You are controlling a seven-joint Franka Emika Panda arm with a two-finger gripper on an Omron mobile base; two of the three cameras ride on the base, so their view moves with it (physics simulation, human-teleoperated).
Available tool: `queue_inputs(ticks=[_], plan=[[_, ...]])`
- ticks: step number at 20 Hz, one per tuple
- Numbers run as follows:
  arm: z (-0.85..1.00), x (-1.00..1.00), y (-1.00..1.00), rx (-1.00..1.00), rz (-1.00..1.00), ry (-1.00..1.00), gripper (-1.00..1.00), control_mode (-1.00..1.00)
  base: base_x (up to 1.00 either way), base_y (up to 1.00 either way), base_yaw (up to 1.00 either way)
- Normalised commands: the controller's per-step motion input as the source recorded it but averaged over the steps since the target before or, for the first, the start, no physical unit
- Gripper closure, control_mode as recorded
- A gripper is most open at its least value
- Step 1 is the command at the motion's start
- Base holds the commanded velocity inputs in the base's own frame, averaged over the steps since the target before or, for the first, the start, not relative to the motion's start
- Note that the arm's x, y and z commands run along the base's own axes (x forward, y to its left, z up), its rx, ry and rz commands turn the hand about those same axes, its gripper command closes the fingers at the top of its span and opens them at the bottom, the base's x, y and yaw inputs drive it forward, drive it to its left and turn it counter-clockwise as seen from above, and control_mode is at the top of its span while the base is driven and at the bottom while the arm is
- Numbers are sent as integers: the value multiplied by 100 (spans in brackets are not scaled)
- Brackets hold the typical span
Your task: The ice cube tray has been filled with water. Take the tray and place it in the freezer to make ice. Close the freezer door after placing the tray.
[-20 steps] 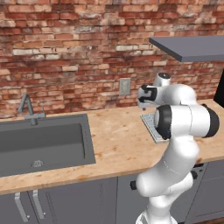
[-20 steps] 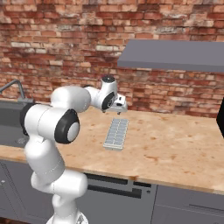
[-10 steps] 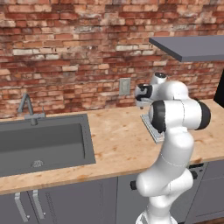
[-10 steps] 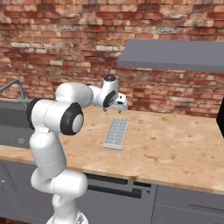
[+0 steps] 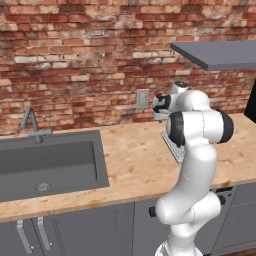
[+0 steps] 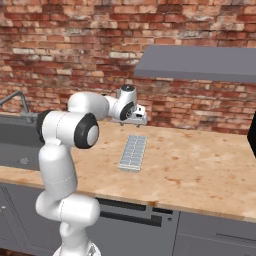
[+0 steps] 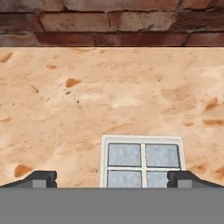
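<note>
Ice cube tray (image 6: 133,153): pale grey-white, a grid of small square cells, lying flat on the wooden countertop (image 6: 200,165) with its long side running away from the front edge toward the brick wall (image 6: 75,55). In the hand view I see its far end (image 7: 142,162), four cells with a pale bluish-grey fill; whether that is water I cannot tell. In the left base view a sliver of the tray (image 5: 171,146) shows just left of the arm, the rest hidden behind the white links.

Surface and room: the countertop is light, mottled wood over grey cabinet fronts (image 5: 75,230). A dark grey sink basin (image 5: 50,162) is set into it at the left, with a grey faucet (image 5: 30,122) at its back rim. A grey wall outlet plate (image 5: 142,98) sits on the brick above the counter. A flat grey shelf (image 6: 197,62) projects from the wall overhead.

Gripper (image 6: 134,119): I read it as spread wide, the two dark fingertips (image 7: 41,178) standing well apart in the hand view, one on each side of the tray's end. It hangs above the far end of the tray, near the wall, holding nothing and touching nothing that I can see
</note>
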Motion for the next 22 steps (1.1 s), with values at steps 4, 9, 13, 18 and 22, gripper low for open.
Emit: queue_inputs(ticks=[4,9,13,18,22], plan=[[-13,12,-1,0,0,0,-100,-100,0,0,0],[-20,16,-4,-1,0,0,-100,-100,0,0,0],[-20,18,0,0,0,0,-100,-100,0,0,0],[-19,27,0,0,3,0,-100,-100,0,0,0],[-26,28,0,-1,8,0,-100,-100,0,0,0]])
